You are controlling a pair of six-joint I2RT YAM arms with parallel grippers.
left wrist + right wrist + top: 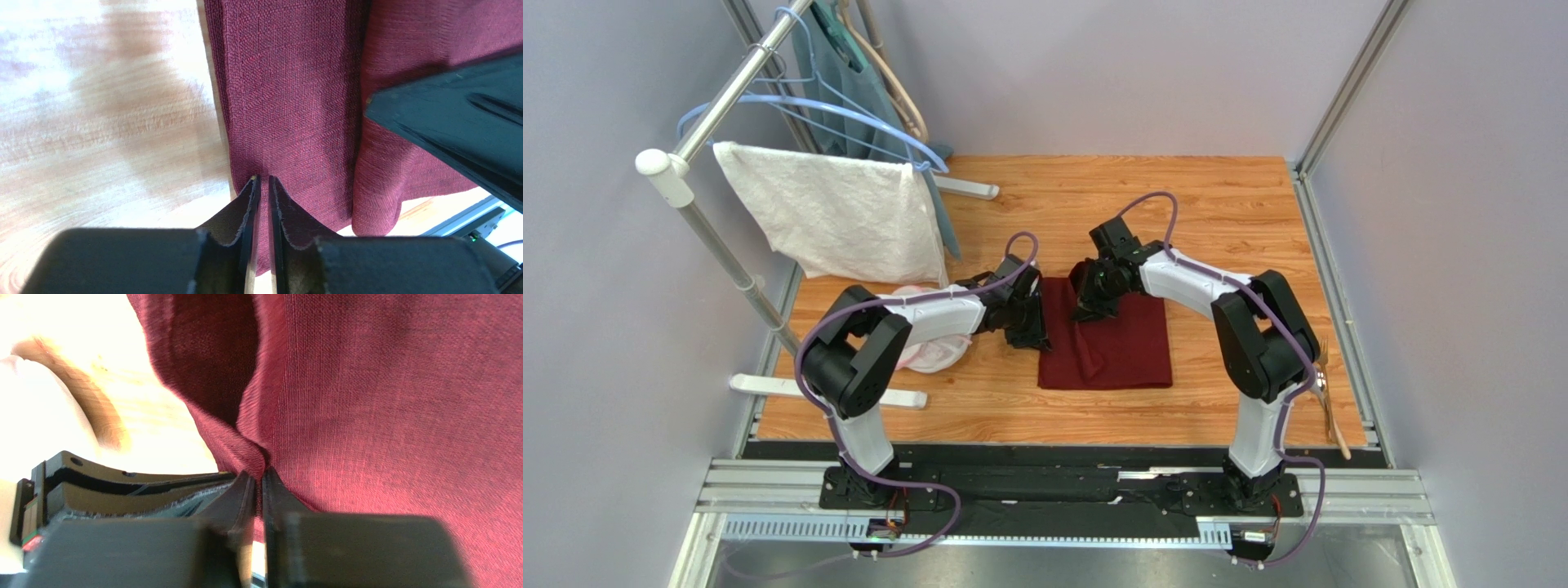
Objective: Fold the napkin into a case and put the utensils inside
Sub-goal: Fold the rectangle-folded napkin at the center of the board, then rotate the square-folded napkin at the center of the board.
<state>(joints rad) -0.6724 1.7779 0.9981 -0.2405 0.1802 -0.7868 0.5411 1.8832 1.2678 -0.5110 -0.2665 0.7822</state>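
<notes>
The overhead view shows the one napkin [1112,343] at the tabletop [1210,208] centre, its far-left part lifted. The wrist views show both pinches: left tool [262,182] nearly closed on the napkin's left edge, right tool [259,474] clamped on a raised fold. Utensils [1334,417] lie at the right edge, partly behind the right arm [1259,337], too small to count; one white towel [836,214] hangs far left.

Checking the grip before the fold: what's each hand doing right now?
Left hand: shut on the napkin edge.
Right hand: shut on the napkin.
</notes>
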